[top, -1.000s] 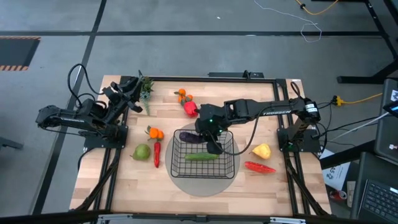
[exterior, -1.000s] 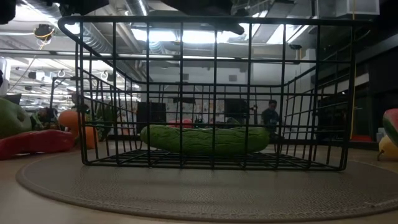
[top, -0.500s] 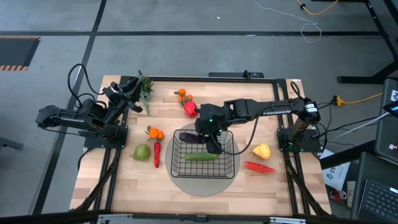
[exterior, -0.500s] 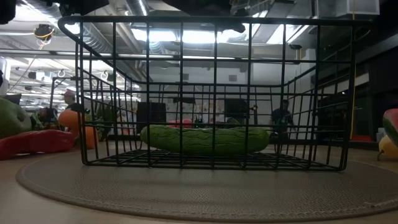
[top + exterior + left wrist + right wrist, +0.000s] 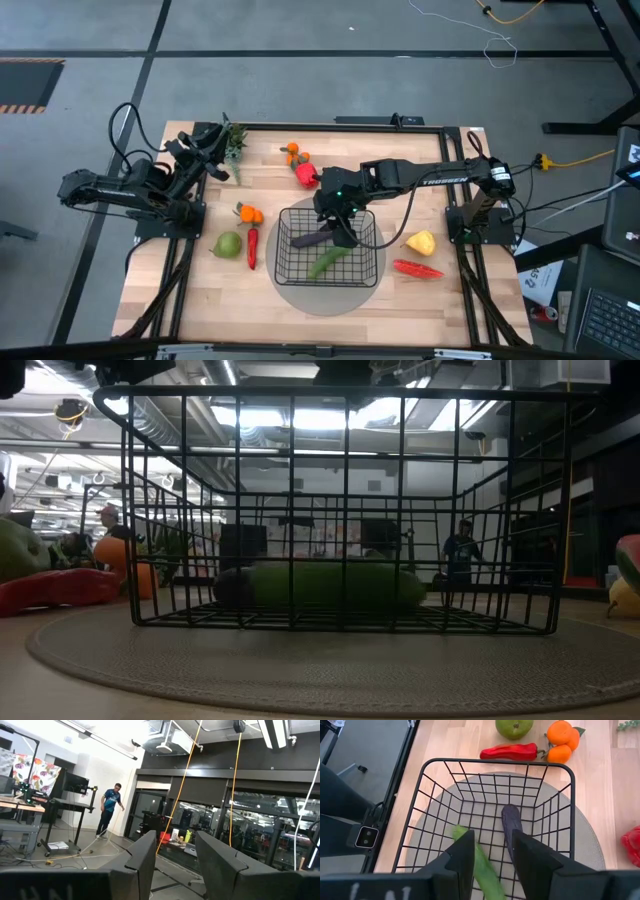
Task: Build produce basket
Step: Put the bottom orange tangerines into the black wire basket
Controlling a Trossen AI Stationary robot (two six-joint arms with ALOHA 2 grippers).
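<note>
- Since the earlier frame the eggplant (image 5: 511, 819) has dropped from the right gripper (image 5: 340, 229) into the basket (image 5: 287, 262) — knocking the cucumber (image 5: 327, 263) askew.
- Right gripper fingers stand spread over the basket, holding nothing.
- Left gripper (image 5: 175, 865) waits at the bench's left rear, fingers parted and empty.
- Best lift straight up clear of the wire rim before reaching for more produce.
- Count: two pieces in the basket; outside, a red pepper (image 5: 306, 175), two chilies (image 5: 251, 248), a green fruit (image 5: 227, 244), a yellow fruit (image 5: 421, 242) and two clusters of oranges (image 5: 249, 213).
</note>
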